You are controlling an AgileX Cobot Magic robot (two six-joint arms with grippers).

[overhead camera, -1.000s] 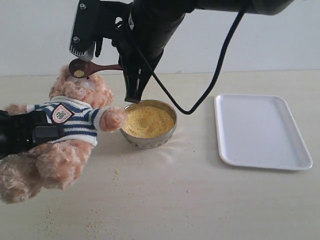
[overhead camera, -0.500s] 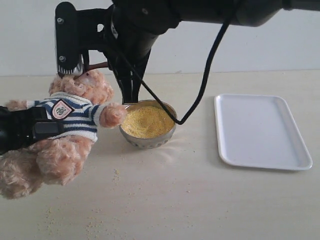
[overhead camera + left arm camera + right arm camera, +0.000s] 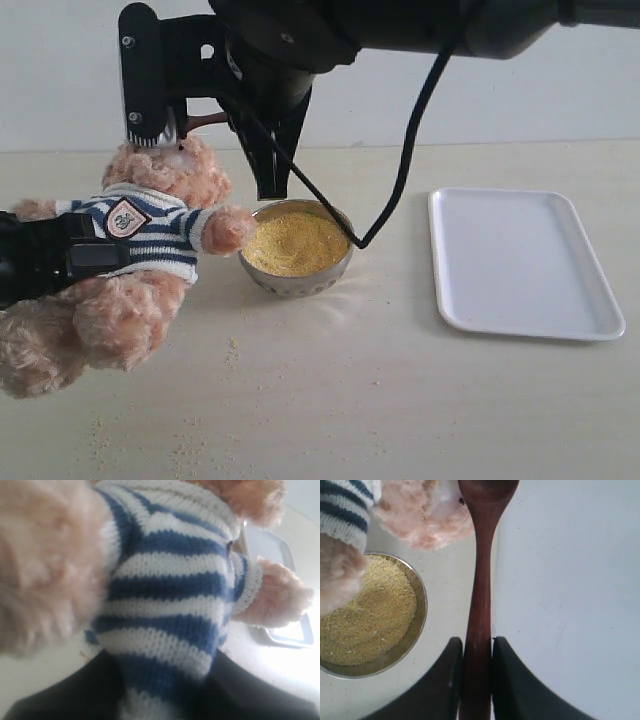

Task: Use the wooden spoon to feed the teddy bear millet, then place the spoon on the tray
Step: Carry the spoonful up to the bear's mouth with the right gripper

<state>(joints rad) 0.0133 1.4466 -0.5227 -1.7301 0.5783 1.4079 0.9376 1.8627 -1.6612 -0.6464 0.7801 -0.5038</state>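
The teddy bear [image 3: 150,250] is tilted upright at the left, and my left gripper [image 3: 60,262] is shut on its striped sweater [image 3: 165,595]. Black fingers press the knit from both sides around the left gripper [image 3: 165,680]. My right gripper [image 3: 232,112] is shut on the wooden spoon [image 3: 480,605] with a finger on each side of the handle [image 3: 477,645]. The spoon's bowl [image 3: 487,487] lies beside the bear's snout [image 3: 440,515]; any grain in it is hidden. The millet [image 3: 295,240] fills the metal bowl [image 3: 300,282] by the bear's paw. The tray [image 3: 520,260] lies empty at the right.
Loose grains [image 3: 200,440] are scattered on the table in front of the bear. The right arm and its cable [image 3: 400,170] hang over the metal bowl. A pale wall stands behind the table.
The right gripper has turned the spoon a little at the bear's face, where the wrist mount now hides its bowl. The bear has kept about the same tilt.
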